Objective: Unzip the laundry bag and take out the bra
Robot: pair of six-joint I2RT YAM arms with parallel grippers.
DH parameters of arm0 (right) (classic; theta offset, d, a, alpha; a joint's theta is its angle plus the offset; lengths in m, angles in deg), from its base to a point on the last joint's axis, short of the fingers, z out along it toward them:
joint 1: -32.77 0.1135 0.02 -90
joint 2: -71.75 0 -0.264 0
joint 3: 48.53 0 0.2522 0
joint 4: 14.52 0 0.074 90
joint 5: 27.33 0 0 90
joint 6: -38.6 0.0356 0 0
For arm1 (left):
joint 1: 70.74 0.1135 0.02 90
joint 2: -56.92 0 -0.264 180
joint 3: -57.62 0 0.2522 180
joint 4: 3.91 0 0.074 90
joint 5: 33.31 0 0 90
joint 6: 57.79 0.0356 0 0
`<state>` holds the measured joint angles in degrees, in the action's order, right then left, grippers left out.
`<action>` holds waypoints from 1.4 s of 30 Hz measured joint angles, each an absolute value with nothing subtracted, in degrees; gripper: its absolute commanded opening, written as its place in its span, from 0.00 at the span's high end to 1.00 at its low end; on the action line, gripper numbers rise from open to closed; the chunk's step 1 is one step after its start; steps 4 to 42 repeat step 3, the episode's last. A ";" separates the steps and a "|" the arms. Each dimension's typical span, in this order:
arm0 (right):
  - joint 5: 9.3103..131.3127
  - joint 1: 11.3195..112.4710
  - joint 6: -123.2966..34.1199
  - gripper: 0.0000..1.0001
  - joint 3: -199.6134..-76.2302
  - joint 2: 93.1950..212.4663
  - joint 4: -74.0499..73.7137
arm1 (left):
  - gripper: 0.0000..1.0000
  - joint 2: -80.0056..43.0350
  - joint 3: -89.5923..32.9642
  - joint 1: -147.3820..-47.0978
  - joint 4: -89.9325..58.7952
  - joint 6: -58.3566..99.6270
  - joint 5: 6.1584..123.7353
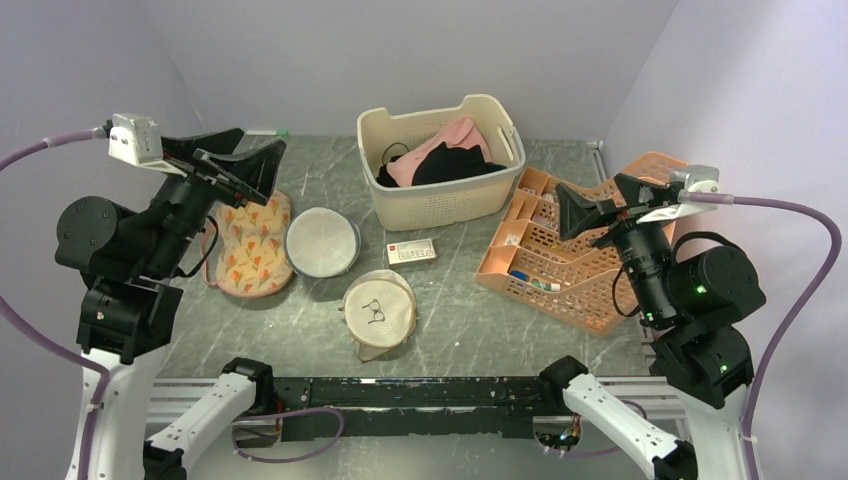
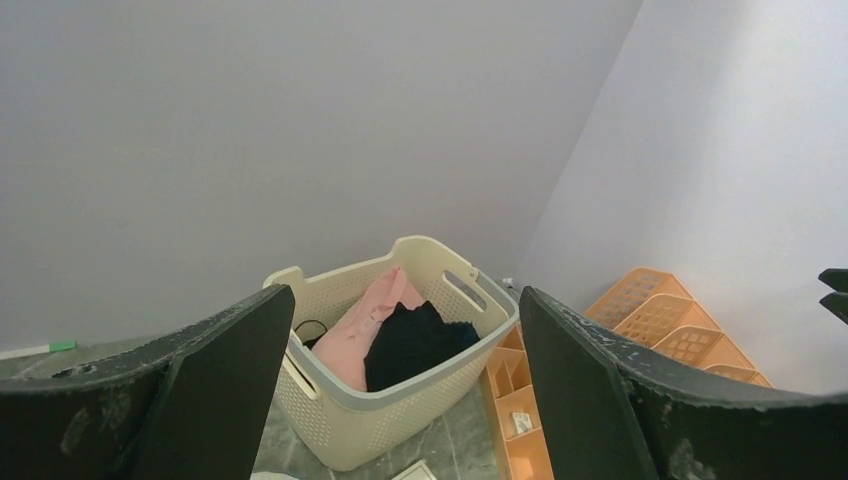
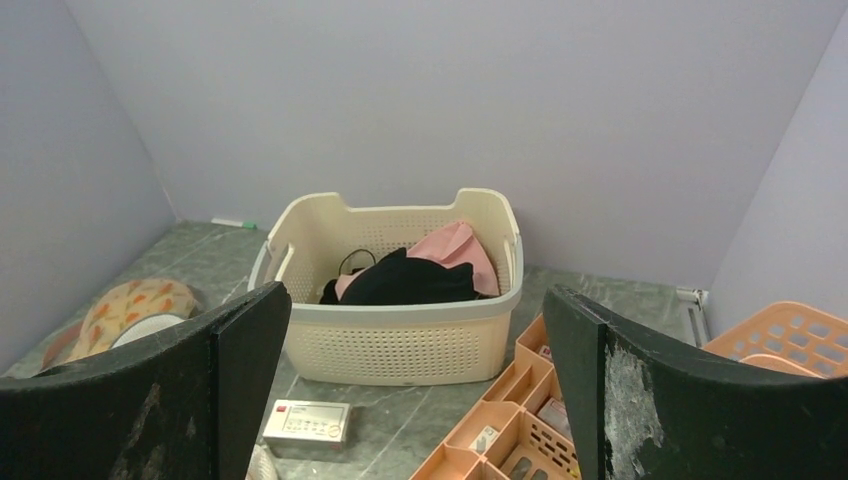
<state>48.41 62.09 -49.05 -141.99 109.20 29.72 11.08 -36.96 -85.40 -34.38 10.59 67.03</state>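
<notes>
Two grippers hang high in the air, the left gripper [image 1: 245,165] and the right gripper [image 1: 590,205]. Both have their fingers spread wide, with nothing in them. One laundry bag [image 1: 378,312] lies on the table [image 1: 470,300], close to the front edge and a little left of the middle. It is round like a drum. Its beige flat face with the small black mark is turned up, so it has no long side to line up with. The zip cannot be seen from here. The bra is not in sight and is likely inside. Both grippers point away from the front edge, so the bag lies down below them and back toward the front. Only the right wrist view shows a sliver of it. The left gripper looks a bit nearer to it. Counting the rest, there is one plain white round bag [image 1: 322,240] near the laundry bag and one flowery pouch [image 1: 250,245]. There is also one cream basket [image 1: 440,205] holding pink and black clothes [image 1: 445,160], one orange tray [image 1: 545,235] as far as can be told, and one small white box [image 1: 411,252].
</notes>
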 measured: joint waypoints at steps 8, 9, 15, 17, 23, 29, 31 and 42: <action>48.26 62.09 -48.86 0.00 -141.99 108.98 29.80 | 0.05 11.29 -36.96 -85.40 -34.80 10.35 67.08; 48.26 62.09 -48.86 0.00 -141.99 108.98 29.80 | 0.05 11.29 -36.96 -85.40 -34.80 10.35 67.08; 48.26 62.09 -48.86 0.00 -141.99 108.98 29.80 | 0.05 11.29 -36.96 -85.40 -34.80 10.35 67.08; 48.26 62.09 -48.86 0.00 -141.99 108.98 29.80 | 0.05 11.29 -36.96 -85.40 -34.80 10.35 67.08; 48.26 62.09 -48.86 0.00 -141.99 108.98 29.80 | 0.05 11.29 -36.96 -85.40 -34.80 10.35 67.08; 48.26 62.09 -48.86 0.00 -141.99 108.98 29.80 | 0.05 11.29 -36.96 -85.40 -34.80 10.35 67.08; 48.26 62.09 -48.86 0.00 -141.99 108.98 29.80 | 0.05 11.29 -36.96 -85.40 -34.80 10.35 67.08; 48.26 62.09 -48.86 0.00 -141.99 108.98 29.80 | 0.05 11.29 -36.96 -85.40 -34.80 10.35 67.08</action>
